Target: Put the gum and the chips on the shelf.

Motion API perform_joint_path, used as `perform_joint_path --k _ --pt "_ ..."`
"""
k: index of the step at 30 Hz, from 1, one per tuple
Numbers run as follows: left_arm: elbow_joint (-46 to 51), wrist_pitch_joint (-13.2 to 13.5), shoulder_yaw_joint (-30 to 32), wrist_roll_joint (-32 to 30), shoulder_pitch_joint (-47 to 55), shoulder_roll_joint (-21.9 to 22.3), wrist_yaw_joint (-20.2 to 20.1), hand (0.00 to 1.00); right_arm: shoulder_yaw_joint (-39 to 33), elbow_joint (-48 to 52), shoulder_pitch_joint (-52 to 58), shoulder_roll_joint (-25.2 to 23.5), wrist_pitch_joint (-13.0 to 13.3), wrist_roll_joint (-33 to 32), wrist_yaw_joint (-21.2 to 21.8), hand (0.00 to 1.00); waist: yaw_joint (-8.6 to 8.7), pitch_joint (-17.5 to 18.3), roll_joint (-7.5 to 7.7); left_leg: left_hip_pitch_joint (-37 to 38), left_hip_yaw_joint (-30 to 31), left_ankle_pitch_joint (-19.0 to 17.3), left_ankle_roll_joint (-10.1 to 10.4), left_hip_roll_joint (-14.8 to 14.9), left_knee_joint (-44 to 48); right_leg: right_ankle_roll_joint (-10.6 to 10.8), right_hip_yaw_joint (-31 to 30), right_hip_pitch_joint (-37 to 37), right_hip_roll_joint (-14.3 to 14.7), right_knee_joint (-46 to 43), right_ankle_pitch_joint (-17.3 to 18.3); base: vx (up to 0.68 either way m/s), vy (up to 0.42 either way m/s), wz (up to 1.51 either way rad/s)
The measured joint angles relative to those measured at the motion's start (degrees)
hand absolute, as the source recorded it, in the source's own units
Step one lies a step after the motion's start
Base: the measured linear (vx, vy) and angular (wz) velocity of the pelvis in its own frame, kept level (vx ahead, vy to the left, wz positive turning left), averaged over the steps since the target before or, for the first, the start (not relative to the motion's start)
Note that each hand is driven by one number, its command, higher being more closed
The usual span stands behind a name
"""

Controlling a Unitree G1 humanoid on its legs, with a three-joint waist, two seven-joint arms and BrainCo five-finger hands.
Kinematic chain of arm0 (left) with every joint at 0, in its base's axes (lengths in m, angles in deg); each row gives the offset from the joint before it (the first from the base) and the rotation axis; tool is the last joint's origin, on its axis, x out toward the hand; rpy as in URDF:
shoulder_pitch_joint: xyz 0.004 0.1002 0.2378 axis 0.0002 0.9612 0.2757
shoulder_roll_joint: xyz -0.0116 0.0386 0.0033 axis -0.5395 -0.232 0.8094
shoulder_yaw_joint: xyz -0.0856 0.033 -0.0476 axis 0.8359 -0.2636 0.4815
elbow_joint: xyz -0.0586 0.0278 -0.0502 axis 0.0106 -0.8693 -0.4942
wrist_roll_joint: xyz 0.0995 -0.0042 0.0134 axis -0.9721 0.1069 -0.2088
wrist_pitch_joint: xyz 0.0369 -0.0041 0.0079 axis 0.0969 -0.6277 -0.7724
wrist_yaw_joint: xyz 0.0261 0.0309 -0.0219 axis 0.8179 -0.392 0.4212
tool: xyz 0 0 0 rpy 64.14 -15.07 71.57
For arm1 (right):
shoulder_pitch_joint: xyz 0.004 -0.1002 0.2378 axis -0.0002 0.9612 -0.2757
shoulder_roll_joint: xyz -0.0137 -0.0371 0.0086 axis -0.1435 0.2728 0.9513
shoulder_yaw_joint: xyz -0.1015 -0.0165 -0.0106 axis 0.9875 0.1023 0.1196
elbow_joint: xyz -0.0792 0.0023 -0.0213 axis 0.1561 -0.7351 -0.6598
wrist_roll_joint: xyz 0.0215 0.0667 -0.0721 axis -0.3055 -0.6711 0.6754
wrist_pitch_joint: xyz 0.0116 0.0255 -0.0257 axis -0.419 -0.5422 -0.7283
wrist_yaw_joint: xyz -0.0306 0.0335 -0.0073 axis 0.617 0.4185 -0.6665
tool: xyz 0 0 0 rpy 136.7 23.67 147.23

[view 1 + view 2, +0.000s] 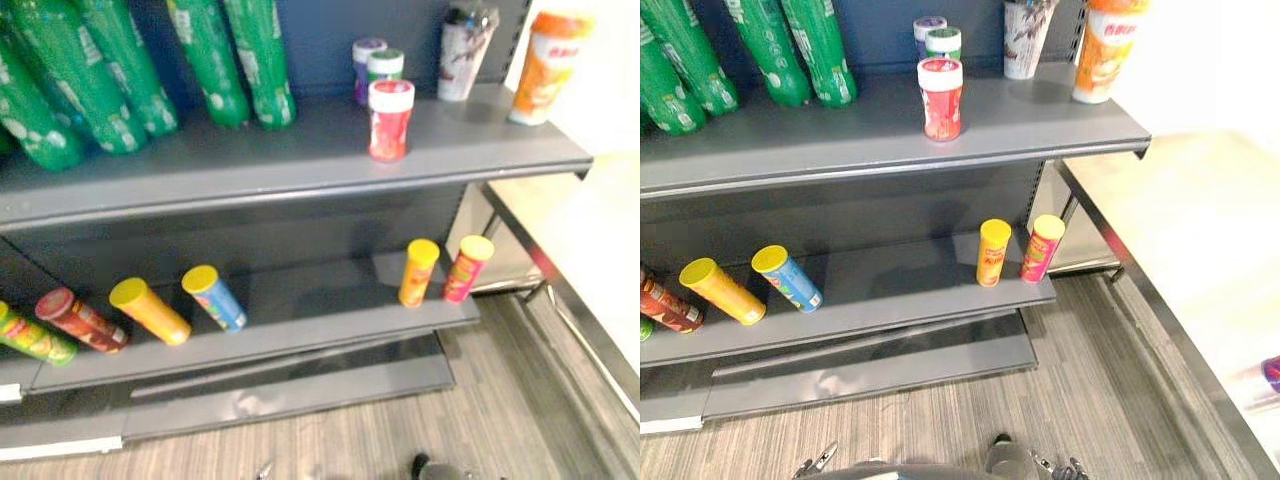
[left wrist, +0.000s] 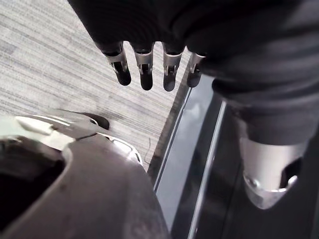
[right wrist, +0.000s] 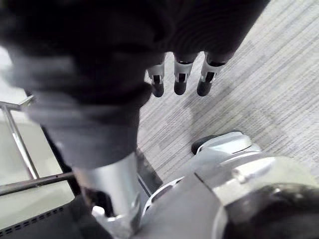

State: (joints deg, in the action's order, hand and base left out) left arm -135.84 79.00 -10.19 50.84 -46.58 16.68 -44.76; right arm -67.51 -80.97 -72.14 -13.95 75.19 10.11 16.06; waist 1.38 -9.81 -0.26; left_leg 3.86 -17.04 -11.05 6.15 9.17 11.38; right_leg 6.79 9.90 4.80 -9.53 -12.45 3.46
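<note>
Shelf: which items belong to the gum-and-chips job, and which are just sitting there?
Job: red gum jar, green-lidded jar, purple-lidded jar on the upper shelf; six chip cans on the lower shelf.
Just there: green bottles, white cup, orange tub, all on the upper shelf.

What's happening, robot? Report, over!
Left hand, right hand open, empty, above floor. Gum tubs upright on upper shelf; chip cans on lower shelf. No obstacle seen.
</note>
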Motion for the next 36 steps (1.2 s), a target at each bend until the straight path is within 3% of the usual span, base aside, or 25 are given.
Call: perform_joint_path --k 5,6,7,8,11,13,14,15,17,20,22,26,30,36 --pt "0.4 -0.3 -0.2 -0.7 -0.6 -1.2 -0.3 0.00 -4.1 0.5 0.4 -2.6 2.0 -3.9 -1.9 0.00 0.03 -1.3 1.53 -0.3 -4.5 -2.5 -2.0 -1.1 3.2 2.7 -3.8 1.0 -1.8 2.5 -2.4 -0.05 0.124 -0.37" --pt "0.6 -0.3 -0.1 -0.7 -0.6 -1.2 -0.4 0.00 -4.6 0.9 0.6 -2.9 2.1 -4.2 -1.9 0.00 0.01 -1.4 1.63 -0.3 -5.5 -2.7 -2.3 -1.2 3.3 2.4 -3.0 1.1 -2.3 3.3 -2.2 -0.07 0.159 -0.74" --pt "0.9 -0.3 0.0 -0.8 -0.8 -1.2 -0.4 0.00 -6.7 2.4 1.1 -3.8 2.2 -4.7 -2.0 0.00 -0.13 -1.4 1.68 0.0 -8.2 -2.6 -2.9 -1.3 2.7 1.9 1.2 1.1 -3.9 4.6 -1.6 -0.06 0.160 -1.07" --pt "1.2 -0.4 0.0 -0.9 -0.6 -0.8 -0.3 0.00 -7.8 3.2 1.1 -4.3 2.7 -4.6 -1.8 0.00 -0.04 -1.9 -0.02 0.6 -11.5 -2.8 -3.2 0.0 2.7 0.2 5.4 1.6 -4.8 3.7 -0.3 -0.06 0.153 -1.24" --pt "2.0 -0.8 0.2 -1.0 -0.5 -1.2 0.1 0.00 -8.3 2.8 1.2 -4.4 2.8 -4.1 -1.8 0.00 0.00 -2.5 0.01 1.6 -17.5 -2.8 -3.1 3.8 2.8 -4.0 13.9 3.1 -5.9 -6.9 2.2 0.03 0.072 -1.30" --pt "2.6 -0.9 0.7 -1.0 -0.7 -2.0 0.2 0.00 -8.3 2.5 1.7 -4.5 3.2 -3.6 -2.0 0.00 -0.30 -2.4 1.41 3.3 -23.0 -2.4 -2.6 5.6 2.8 -5.6 19.1 -0.4 -7.8 -12.1 1.4 0.12 -0.046 -1.31" --pt "2.8 -0.9 1.2 -0.7 -0.8 -2.5 0.2 0.00 -8.2 2.4 1.5 -4.6 3.6 -3.6 -2.0 0.00 -0.38 -2.1 2.65 3.5 -25.1 -2.5 -2.5 5.5 3.8 -5.0 20.0 -1.3 -7.8 -10.2 -0.9 0.07 -0.125 -1.24" --pt "2.7 -1.3 2.3 -1.1 -1.7 -2.0 0.3 0.00 -8.0 2.5 0.4 -4.3 4.1 -3.6 -1.9 0.00 -0.33 -2.6 1.73 3.4 -26.5 -1.9 -2.5 6.4 3.8 -6.5 22.3 -1.1 -5.4 -7.3 -2.4 0.03 -0.139 -1.12" --pt "2.8 -1.5 2.3 -1.2 -2.1 -1.1 0.3 0.00 -7.7 2.4 -0.4 -3.7 4.8 -3.6 -1.7 0.00 0.03 -2.5 0.76 4.0 -27.0 -0.1 -2.6 6.7 1.7 -6.1 22.5 -1.5 -3.1 -2.1 -4.7 -0.02 -0.127 -0.93" --pt "3.0 -1.4 2.1 -1.2 -2.8 -0.7 0.6 0.00 -7.1 2.5 -0.7 -4.5 4.8 -3.3 -1.6 0.00 -0.04 -2.4 1.07 6.2 -30.6 1.2 -0.9 6.2 -0.6 -5.4 22.1 -3.4 -0.5 6.0 -5.2 -0.05 -0.128 -0.70" --pt "3.6 -1.5 2.1 -1.4 -2.8 -0.7 0.6 0.00 -5.9 2.6 -1.1 -4.4 4.9 -2.4 -1.5 0.00 0.01 -2.5 1.41 6.8 -32.2 1.8 0.4 6.2 -1.3 -3.8 20.9 -4.5 1.4 11.1 -6.5 -0.14 -0.109 -0.44" --pt "4.1 -1.5 2.0 -2.8 -2.7 -0.8 0.3 0.00 -5.4 2.5 -0.8 -4.4 4.9 -2.0 -1.6 0.00 0.05 -2.2 1.74 7.6 -32.8 2.9 2.0 6.4 -2.9 -3.9 19.6 -6.4 4.2 17.0 -8.4 -0.15 -0.069 -0.19" --pt "4.1 -1.5 2.0 -2.9 -2.7 -1.0 0.0 0.00 -5.2 2.5 -0.9 -4.3 4.9 -2.1 -2.0 0.00 0.11 -2.0 1.74 7.5 -33.1 3.4 2.3 6.4 -3.2 -4.1 19.0 -6.3 4.9 18.8 -9.3 -0.12 0.008 -0.09" --pt "4.0 -2.1 0.8 -5.5 -3.2 -1.1 -0.1 0.00 -6.2 2.5 -1.0 -4.0 5.0 -2.2 -2.9 0.00 0.73 -1.7 0.16 7.4 -34.3 3.4 2.3 6.4 -2.7 -5.1 17.8 -4.9 4.6 17.0 -9.5 -0.03 0.116 -0.11"
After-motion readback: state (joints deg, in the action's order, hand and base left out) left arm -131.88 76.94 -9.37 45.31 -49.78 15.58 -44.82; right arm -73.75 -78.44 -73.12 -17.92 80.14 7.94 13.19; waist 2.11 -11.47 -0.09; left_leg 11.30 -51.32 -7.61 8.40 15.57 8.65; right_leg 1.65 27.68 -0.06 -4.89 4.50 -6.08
